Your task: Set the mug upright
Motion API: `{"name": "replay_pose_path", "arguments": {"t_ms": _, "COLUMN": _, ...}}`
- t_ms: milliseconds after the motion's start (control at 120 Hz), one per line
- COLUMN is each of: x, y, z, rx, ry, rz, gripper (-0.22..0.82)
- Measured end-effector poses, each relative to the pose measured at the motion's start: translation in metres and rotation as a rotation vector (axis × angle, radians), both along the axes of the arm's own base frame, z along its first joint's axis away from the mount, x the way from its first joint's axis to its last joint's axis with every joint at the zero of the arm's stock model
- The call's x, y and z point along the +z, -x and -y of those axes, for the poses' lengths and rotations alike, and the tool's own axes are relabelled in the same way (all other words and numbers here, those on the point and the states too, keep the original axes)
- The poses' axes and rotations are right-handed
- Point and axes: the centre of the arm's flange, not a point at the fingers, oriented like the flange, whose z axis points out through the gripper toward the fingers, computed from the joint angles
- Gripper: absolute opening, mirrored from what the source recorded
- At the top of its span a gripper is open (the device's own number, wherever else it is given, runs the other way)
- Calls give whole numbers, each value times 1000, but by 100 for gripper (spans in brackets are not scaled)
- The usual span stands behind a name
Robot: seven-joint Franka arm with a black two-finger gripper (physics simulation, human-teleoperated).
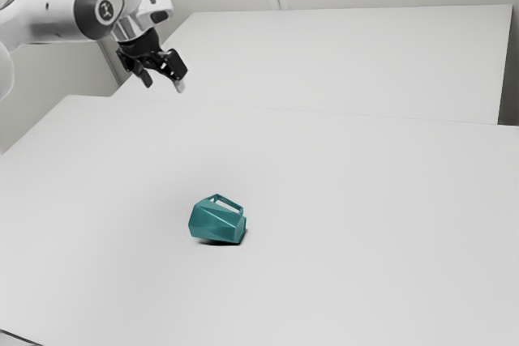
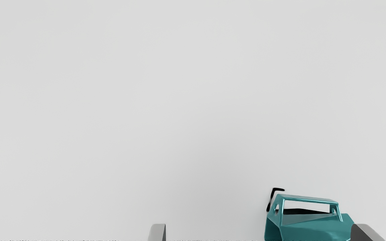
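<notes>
Well, the mug could be hard to stand up. It lies on its side on the worktop, just below and a bit left of the middle of the exterior view, with its handle on top. If the claw went straight down along the way it points, one finger might bump the mug, since the mug sits off toward that finger and not in the middle of the gap. A bump like that could make it slide or roll. Its sides look smooth and slanted, so a grab there might slip. A grab by the thin handle might let the mug swing. And if it were let go while it still leaned, it could flop back down.

The arm comes in at the upper left of the exterior view. The claw hangs high over the worktop, well apart from the mug. It points down and leans a little to the exterior view's right. Its fingers are spread wide, with nothing held between them.
</notes>
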Motion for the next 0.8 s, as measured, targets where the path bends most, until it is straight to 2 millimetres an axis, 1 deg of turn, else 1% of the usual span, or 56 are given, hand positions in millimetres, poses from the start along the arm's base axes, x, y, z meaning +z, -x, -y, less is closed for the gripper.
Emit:
{"name": "replay_pose_path", "arguments": {"t_ms": 50, "x": -2, "y": 3, "z": -2, "rx": 4, "ry": 7, "rz": -2, "gripper": 60}}
{"name": "replay_pose_path", "arguments": {"t_ms": 133, "x": 0, "y": 23, "z": 0, "rx": 4, "ry": 57, "rz": 1, "gripper": 60}}
{"name": "replay_pose_path", "arguments": {"t_ms": 192, "x": -19, "y": 44, "z": 3, "rx": 16, "ry": 134, "rz": -16, "gripper": 60}}
{"name": "replay_pose_path", "arguments": {"t_ms": 233, "x": -36, "y": 62, "z": 2, "rx": 38, "ry": 195, "rz": -27, "gripper": 60}}
{"name": "replay_pose_path", "arguments": {"t_ms": 267, "x": -47, "y": 76, "z": -5, "rx": 71, "ry": 247, "rz": -32, "gripper": 60}}
{"name": "replay_pose_path", "arguments": {"t_ms": 300, "x": -58, "y": 90, "z": -17, "rx": 111, "ry": 289, "rz": -37, "gripper": 60}}
{"name": "replay_pose_path", "arguments": {"t_ms": 350, "x": -75, "y": 105, "z": -31, "rx": 163, "ry": 337, "rz": -47, "gripper": 60}}
{"name": "replay_pose_path", "arguments": {"t_ms": 383, "x": -86, "y": 111, "z": -37, "rx": 191, "ry": 362, "rz": -55, "gripper": 60}}
{"name": "replay_pose_path", "arguments": {"t_ms": 467, "x": -113, "y": 115, "z": -45, "rx": 242, "ry": 407, "rz": -82, "gripper": 60}}
{"name": "replay_pose_path", "arguments": {"t_ms": 575, "x": -156, "y": 118, "z": -47, "rx": 299, "ry": 467, "rz": -141, "gripper": 60}}
{"name": "replay_pose_path", "arguments": {"t_ms": 683, "x": -183, "y": 120, "z": -49, "rx": 337, "ry": 512, "rz": -177, "gripper": 60}}
{"name": "replay_pose_path", "arguments": {"t_ms": 800, "x": -213, "y": 123, "z": -46, "rx": 359, "ry": 556, "rz": -227, "gripper": 60}}
